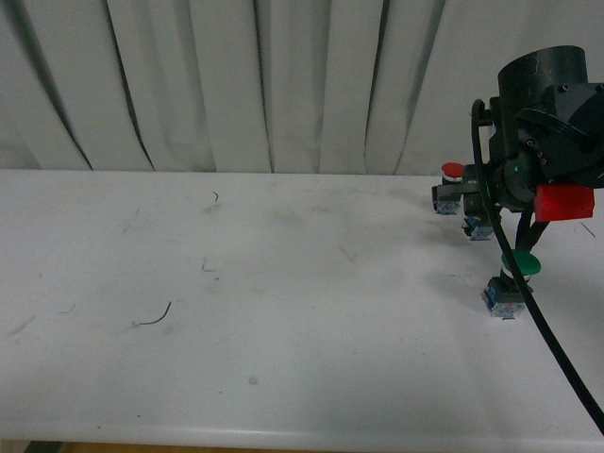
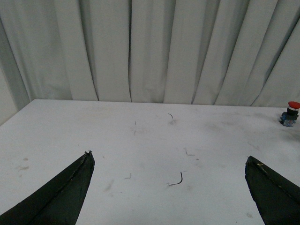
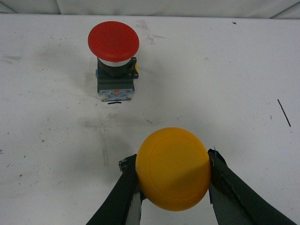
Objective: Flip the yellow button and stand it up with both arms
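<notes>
- Your right gripper [image 3: 171, 157] was closed in on the yellow button [image 3: 173, 171], with its black fingers [image 3: 117, 197] pressed against opposite sides of the round cap.
- The cap faced the wrist camera and hid the rest of the button, so you could not tell whether its base rested on the table [image 1: 283, 283] or hung clear of it.
- The yellow button was near the table's far right side, close to the red button [image 3: 114, 41] but apart from it. The red button stood upright on its block, untouched by the gripper.
- In the front view your right arm [image 1: 547, 123] hung over that corner and covered the yellow cap. The green button [image 1: 521, 262] sat nearer the camera, below the arm's red band [image 1: 564, 202].
- Your left gripper [image 2: 168, 187] was spread wide with nothing between its fingers [image 2: 65, 197]. It hovered above bare table, well apart from the buttons.
- A pale pleated curtain [image 1: 283, 85] hung behind the table.
</notes>
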Controlling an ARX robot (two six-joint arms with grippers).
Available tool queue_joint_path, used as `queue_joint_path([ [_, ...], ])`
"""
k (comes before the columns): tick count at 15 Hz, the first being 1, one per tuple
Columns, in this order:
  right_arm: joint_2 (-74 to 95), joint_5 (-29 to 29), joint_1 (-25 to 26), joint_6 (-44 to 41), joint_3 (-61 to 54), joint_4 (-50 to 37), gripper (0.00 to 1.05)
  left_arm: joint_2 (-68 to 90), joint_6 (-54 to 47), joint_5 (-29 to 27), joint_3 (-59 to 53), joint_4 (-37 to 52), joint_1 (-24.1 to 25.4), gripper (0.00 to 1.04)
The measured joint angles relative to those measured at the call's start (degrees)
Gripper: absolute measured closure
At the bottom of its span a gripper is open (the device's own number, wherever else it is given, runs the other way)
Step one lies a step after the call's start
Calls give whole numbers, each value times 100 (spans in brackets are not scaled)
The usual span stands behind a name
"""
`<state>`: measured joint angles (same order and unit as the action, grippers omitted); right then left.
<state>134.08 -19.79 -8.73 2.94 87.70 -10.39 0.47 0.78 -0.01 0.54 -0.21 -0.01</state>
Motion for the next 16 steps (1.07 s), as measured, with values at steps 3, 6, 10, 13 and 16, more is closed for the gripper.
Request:
queue_joint_path([
  [3,133,-7,-70,2,52,33,70,0,0,0,0,0,0,7],
  [6,186,9,-151,2,52,0,70,0,0,0,0,0,0,7],
  [10,186,-79,-173,-87,55,55,70,0,0,0,0,0,0,7],
  [13,188,-98,-170,-111,52,94,70,0,0,0,0,0,0,7],
  [16,197,-96,-173,-136,55,151,48,0,0,0,0,0,0,7],
])
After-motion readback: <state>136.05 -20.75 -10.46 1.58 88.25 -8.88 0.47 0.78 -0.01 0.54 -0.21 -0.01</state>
